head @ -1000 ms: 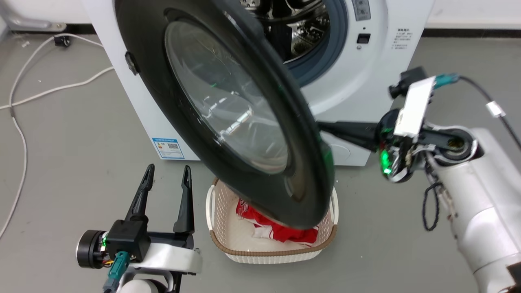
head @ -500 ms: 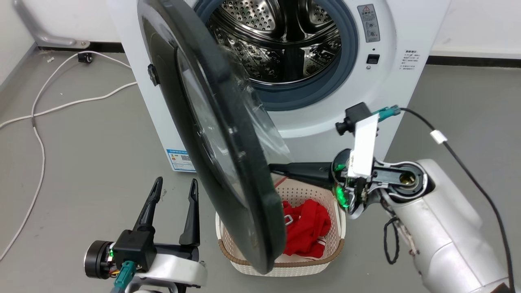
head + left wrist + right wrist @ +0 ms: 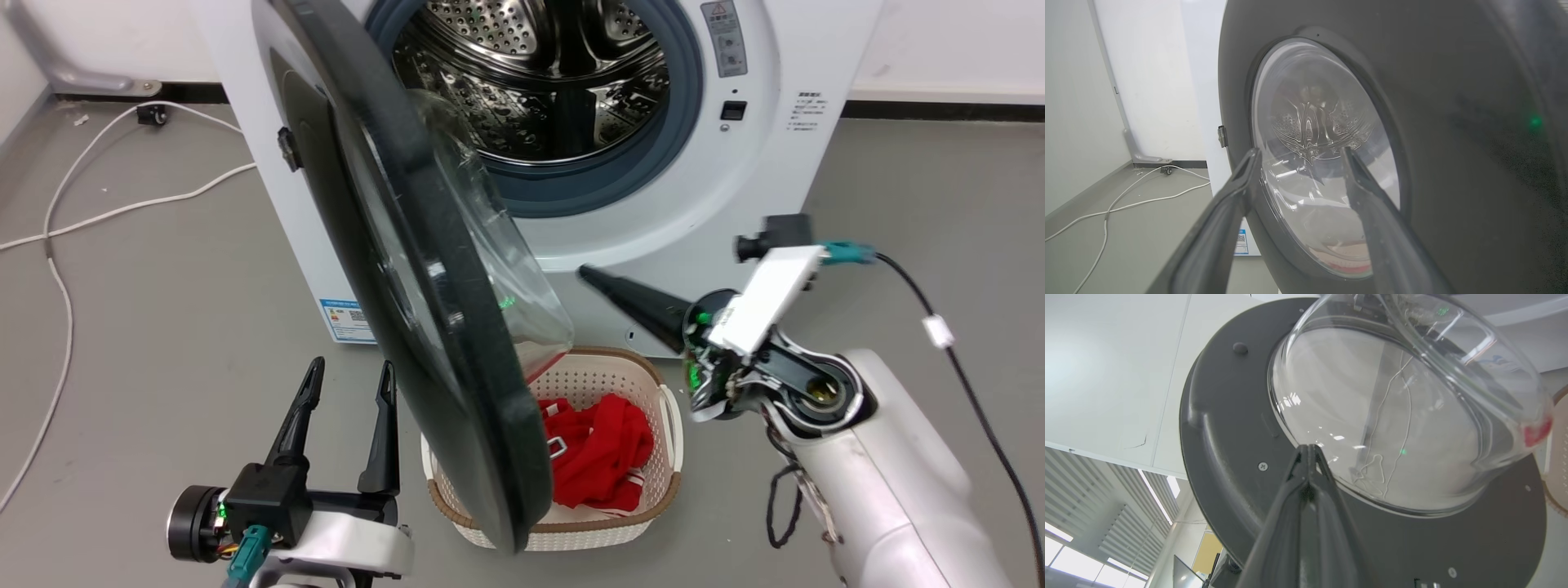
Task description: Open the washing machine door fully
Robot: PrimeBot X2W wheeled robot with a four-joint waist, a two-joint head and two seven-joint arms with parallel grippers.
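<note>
The washing machine door (image 3: 469, 392) stands swung out nearly edge-on from the left edge of the washing machine (image 3: 767, 163), its lower rim above the laundry basket (image 3: 604, 357) on the floor (image 3: 163, 327). The right gripper (image 3: 586, 273), fingers pressed together, points at the door's inner glass bowl (image 3: 510, 302). The left gripper (image 3: 349, 369), fingers apart and empty, hovers outside it.

- The washing machine door (image 3: 424, 327) runs off the top of the head view. In the left wrist view we lose its top and right side too.
- It blocks the left part of the drum (image 3: 555, 90) for us, and the washing machine (image 3: 735, 180) is cropped up top as well.
- The left side of the basket (image 3: 612, 376) and part of the red cloth (image 3: 604, 449) sit behind the door's lower edge.
- Blue sticker (image 3: 343, 314): the print is way too tiny for us to read.
- Right claw (image 3: 1309, 448): we can't tell if its tip touches the glass.
</note>
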